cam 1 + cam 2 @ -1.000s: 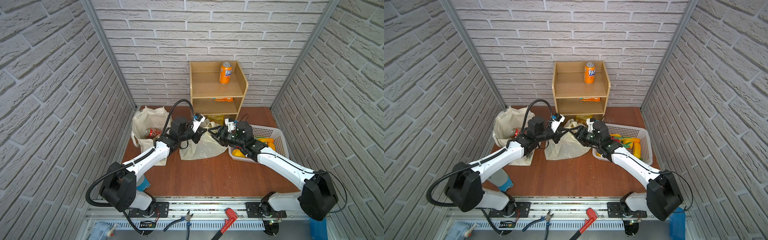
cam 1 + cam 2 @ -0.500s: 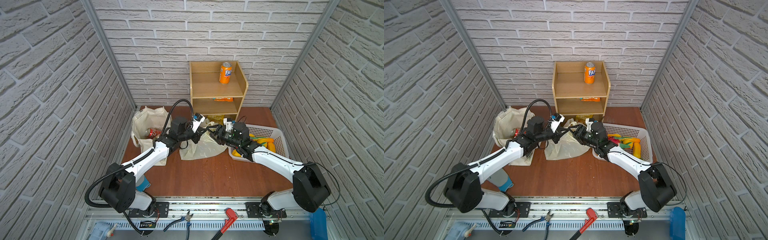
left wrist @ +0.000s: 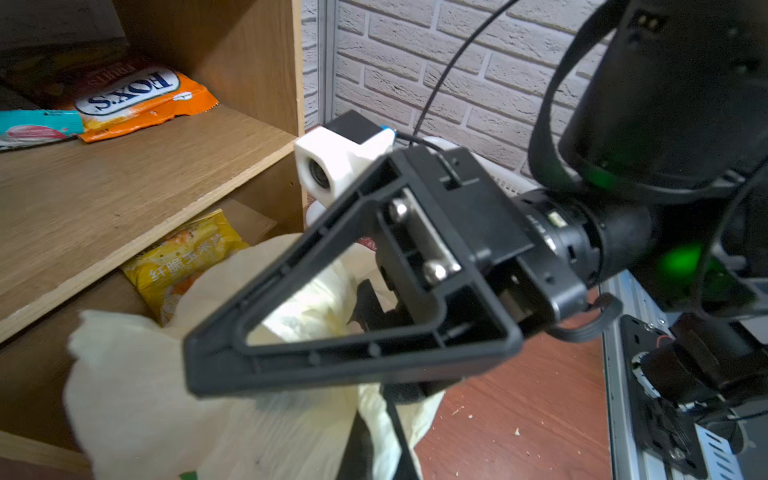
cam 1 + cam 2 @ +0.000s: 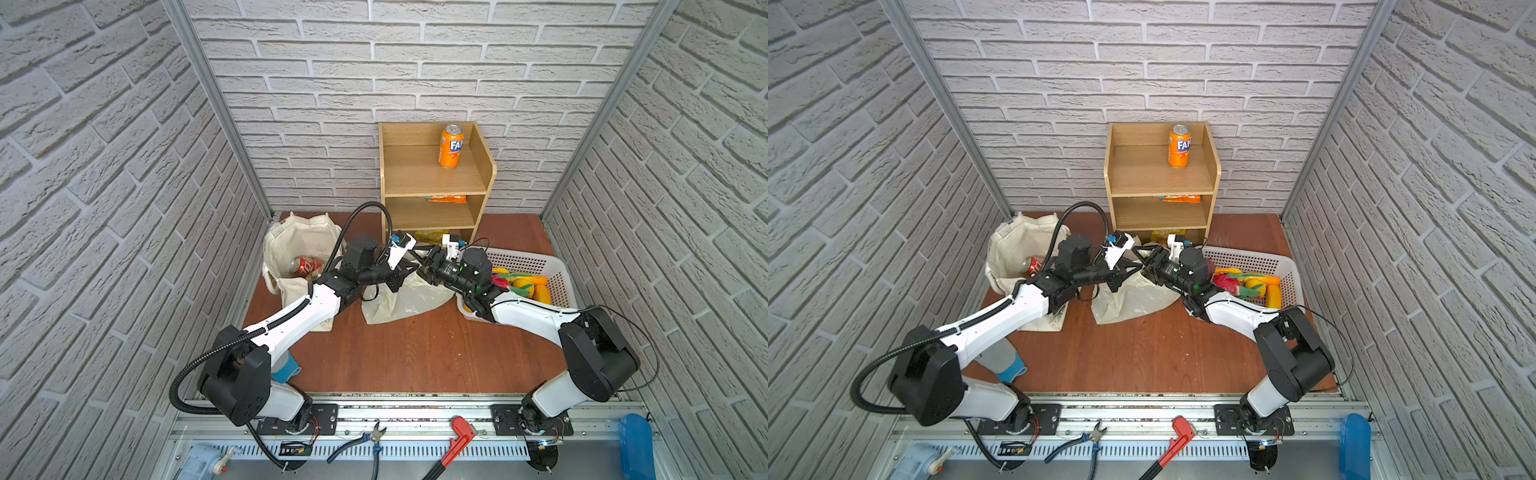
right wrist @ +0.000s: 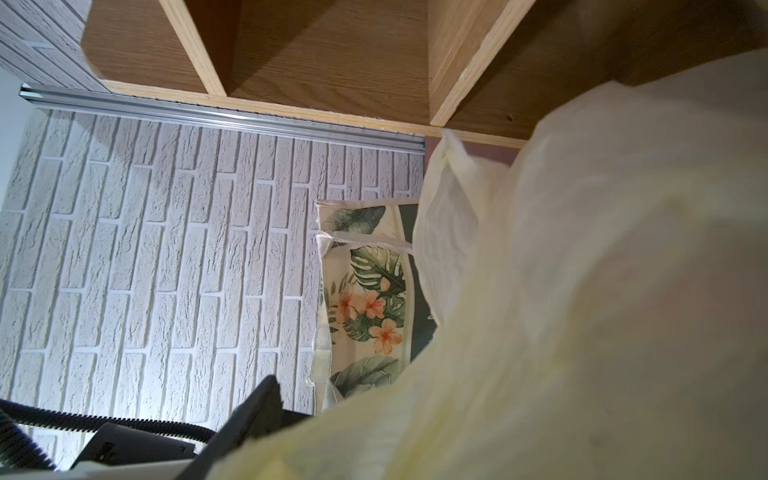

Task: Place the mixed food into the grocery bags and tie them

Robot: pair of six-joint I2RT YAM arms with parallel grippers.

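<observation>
2 bags sitting on table [image 4: 415, 353]: tote [image 4: 297, 241], plastic bag [image 4: 399, 301] | 2 cans: red can [image 4: 305, 266], orange can [image 4: 451, 145] | left hand [image 4: 406, 271] pinching plastic bag mid-frame | right hand [image 4: 424, 261] facing it, cannot tell if open

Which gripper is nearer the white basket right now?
Right. The right gripper hangs just beside the basket, at its end nearest the bag. The left gripper is farther off, beyond the right one, pinching the bag's top.
</observation>
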